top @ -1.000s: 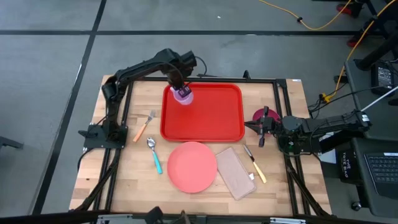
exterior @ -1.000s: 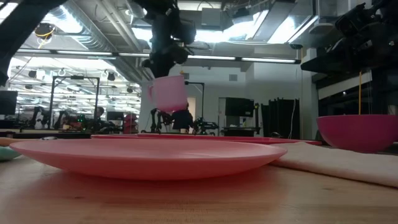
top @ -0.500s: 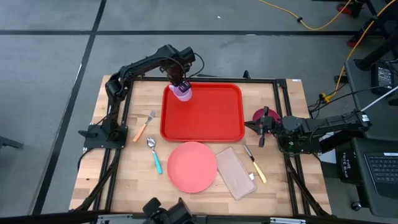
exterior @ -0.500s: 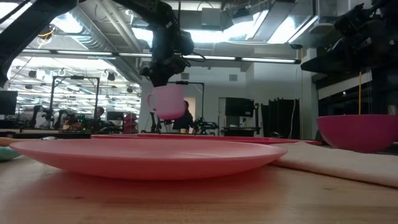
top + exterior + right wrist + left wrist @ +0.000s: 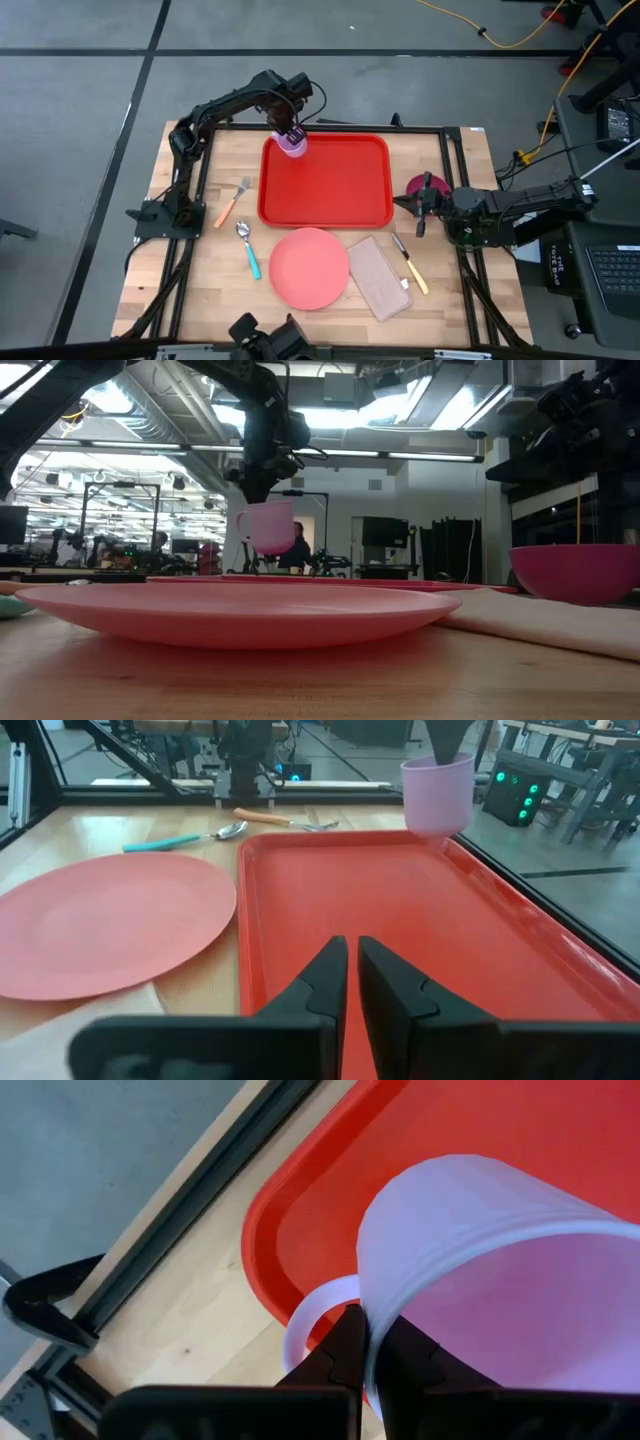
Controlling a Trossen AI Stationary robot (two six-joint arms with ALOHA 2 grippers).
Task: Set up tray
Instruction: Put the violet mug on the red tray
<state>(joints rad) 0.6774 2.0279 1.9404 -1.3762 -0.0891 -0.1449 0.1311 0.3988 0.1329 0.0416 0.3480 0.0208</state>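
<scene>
The red tray [image 5: 335, 190] lies flat in the middle of the table. My left gripper [image 5: 289, 134] is shut on a lilac mug [image 5: 292, 147] and holds it over the tray's far left corner [image 5: 290, 1220]. The low view shows the mug [image 5: 268, 526] in the air above the tray's rim [image 5: 350, 579]. My right gripper [image 5: 421, 206] waits shut near the table's right edge, next to the tray's right side [image 5: 400, 950], pointing across it at the mug [image 5: 437, 792]. My left gripper pinches the mug's rim [image 5: 372, 1295] right beside the handle [image 5: 305, 1315], one finger [image 5: 405, 1365] inside the cup and one [image 5: 340, 1355] outside. The fingers come from above, pointing down. The mug hangs below them, lifted clear of the tray and slightly tilted.
A round pink plate [image 5: 309, 267] and a tan napkin [image 5: 379, 277] lie near the tray's near side, with a yellow-handled knife [image 5: 411, 266] beside them. A fork [image 5: 232, 201] and a teal spoon [image 5: 247, 248] lie left of the tray. A magenta bowl [image 5: 418, 186] stands to its right.
My left gripper has carried the mug toward the table's far edge, to the tray's far left corner, and lowered it a little. It has stayed shut on the mug. The right arm has kept still.
</scene>
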